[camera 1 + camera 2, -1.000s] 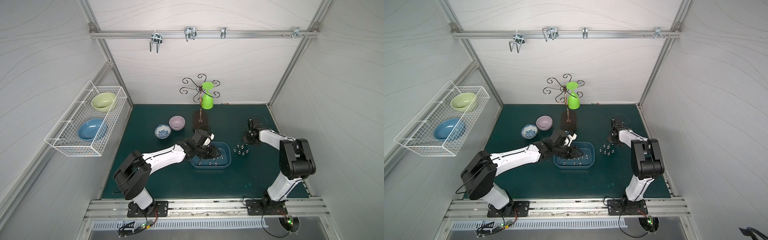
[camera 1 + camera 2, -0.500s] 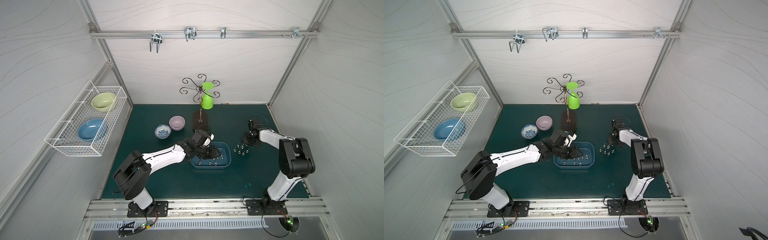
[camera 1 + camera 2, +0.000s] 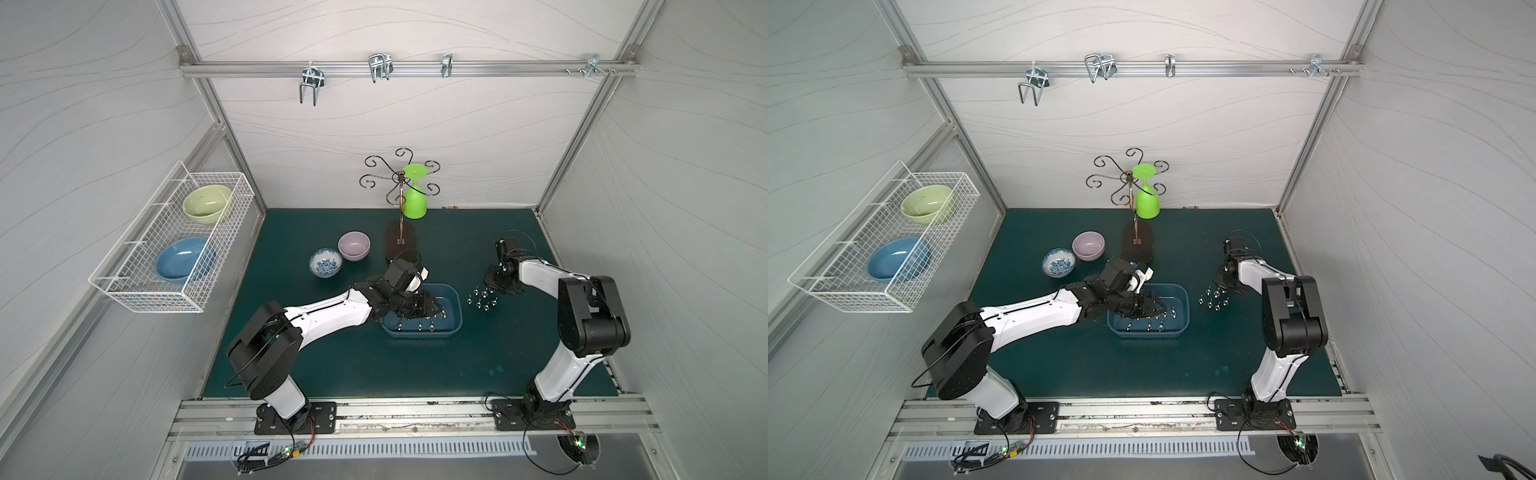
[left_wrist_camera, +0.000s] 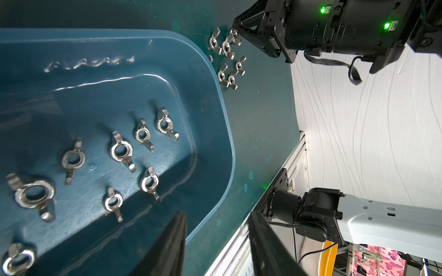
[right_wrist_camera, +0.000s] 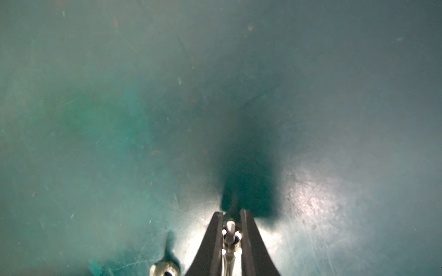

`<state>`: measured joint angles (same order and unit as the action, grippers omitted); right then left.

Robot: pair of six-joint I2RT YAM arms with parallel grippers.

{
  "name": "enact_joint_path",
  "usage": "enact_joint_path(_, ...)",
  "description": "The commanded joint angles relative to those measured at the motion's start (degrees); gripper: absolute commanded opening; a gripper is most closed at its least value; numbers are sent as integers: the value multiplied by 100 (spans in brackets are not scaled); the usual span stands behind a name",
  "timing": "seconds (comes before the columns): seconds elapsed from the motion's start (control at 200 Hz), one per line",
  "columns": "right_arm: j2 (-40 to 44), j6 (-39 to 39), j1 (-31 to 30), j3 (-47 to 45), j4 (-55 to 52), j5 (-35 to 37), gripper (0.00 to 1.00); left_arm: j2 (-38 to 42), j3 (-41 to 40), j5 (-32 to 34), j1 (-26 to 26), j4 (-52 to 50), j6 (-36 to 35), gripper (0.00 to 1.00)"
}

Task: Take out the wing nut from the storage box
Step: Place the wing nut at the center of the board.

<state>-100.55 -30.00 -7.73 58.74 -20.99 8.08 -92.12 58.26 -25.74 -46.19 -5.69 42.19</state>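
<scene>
Right gripper (image 5: pixel 231 212) has just parted narrowly around a wing nut (image 5: pixel 230 230).

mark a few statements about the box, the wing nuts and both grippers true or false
1. The storage box holds several wing nuts. True.
2. The left gripper holds a wing nut. False: its jaws stand apart and empty over the box.
3. A wing nut sits between the fingers of the right gripper. True.
4. No nuts lie outside the box. False: a cluster lies on the mat beside it.
5. The green glass stands in the box. False: the green glass hangs inverted on the rack.
</scene>
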Motion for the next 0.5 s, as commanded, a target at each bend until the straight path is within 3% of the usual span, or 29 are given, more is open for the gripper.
enact_joint_path(0.0,189,11,52,-100,-6,24,20,123,19,57,-12,34,-96,47)
enact_joint_path(0.25,1197,156,-316,-325,-175,252,22,516,-112,454,167,-296,-256,47)
enact_joint_path(0.37,1740,239,-1111,-407,-344,377,22,883,-538,463,656,-238,-109,47)
enact_joint_path(0.495,1846,167,-2352,-233,-555,484,23,1252,-1094,572,1326,-213,118,48)
